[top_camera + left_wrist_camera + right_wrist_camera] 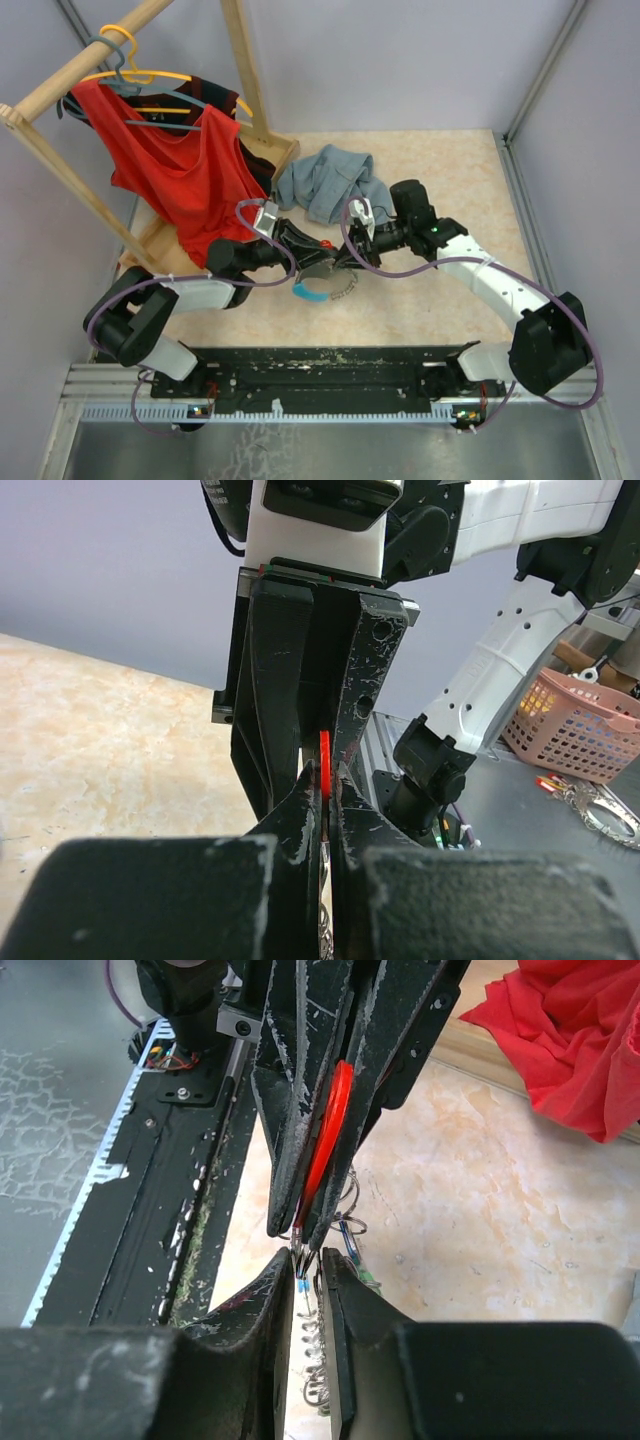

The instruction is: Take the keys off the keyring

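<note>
My left gripper (322, 258) (323, 785) is shut on the red head of a key (323, 760) (328, 1135), held edge-on. My right gripper (350, 252) (308, 1265) meets it tip to tip. Its jaws are closed to a narrow slit on the small metal rings at that key's blade end. The silvery chain (312, 1350) hangs below between my right fingers. A blue key (352, 1245) and a green key (368, 1278) dangle beside them. The grey and light blue keyring (312, 291) hangs under both grippers, close over the table.
A grey-blue cloth garment (330, 180) lies behind the grippers. A red shirt (180, 170) hangs on a wooden rack (60, 70) at the back left. The black base rail (330, 365) runs along the near edge. A pink basket (580, 725) stands off the table.
</note>
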Tool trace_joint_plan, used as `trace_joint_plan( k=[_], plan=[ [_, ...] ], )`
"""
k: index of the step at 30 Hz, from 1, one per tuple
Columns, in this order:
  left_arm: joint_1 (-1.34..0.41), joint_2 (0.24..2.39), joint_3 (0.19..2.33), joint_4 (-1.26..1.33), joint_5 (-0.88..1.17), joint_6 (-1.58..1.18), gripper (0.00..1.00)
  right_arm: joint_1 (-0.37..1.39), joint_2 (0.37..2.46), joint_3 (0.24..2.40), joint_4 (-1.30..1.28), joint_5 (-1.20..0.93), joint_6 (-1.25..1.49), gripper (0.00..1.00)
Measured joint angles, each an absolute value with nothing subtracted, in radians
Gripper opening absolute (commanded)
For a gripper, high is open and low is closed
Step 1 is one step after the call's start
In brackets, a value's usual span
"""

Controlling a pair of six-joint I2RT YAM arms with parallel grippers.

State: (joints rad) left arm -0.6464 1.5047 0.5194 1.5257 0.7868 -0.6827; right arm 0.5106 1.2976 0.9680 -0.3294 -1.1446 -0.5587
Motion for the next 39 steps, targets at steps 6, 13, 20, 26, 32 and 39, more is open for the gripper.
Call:
trace_joint_plan(
  k=[6, 13, 20, 26, 32, 39],
  plan=[
    [-0.646, 1.502, 0.512, 1.526, 0.782, -0.671, 0.00, 0.511, 1.298, 0.969, -0.334, -1.133, -0.554, 0.19],
    [-0.646, 1.489, 0.494, 1.526, 0.778, -0.649, 0.00, 0.511, 1.298, 0.971, -0.356, -1.131, -0.552, 0.00],
    [-0.643, 1.455, 0.467, 1.527, 0.775, -0.630, 0.00, 0.504, 1.298, 0.984, -0.381, -1.157, -0.558, 0.00],
    [-0.632, 1.453, 0.450, 1.526, 0.790, -0.631, 0.00, 0.479, 1.298, 0.984, -0.410, -1.208, -0.558, 0.00],
    [-0.616, 1.453, 0.437, 1.527, 0.822, -0.630, 0.00, 0.474, 1.298, 0.984, -0.431, -1.244, -0.574, 0.00],
    [-0.593, 1.448, 0.419, 1.527, 0.840, -0.632, 0.00, 0.473, 1.298, 0.984, -0.434, -1.234, -0.583, 0.00]
  ],
)
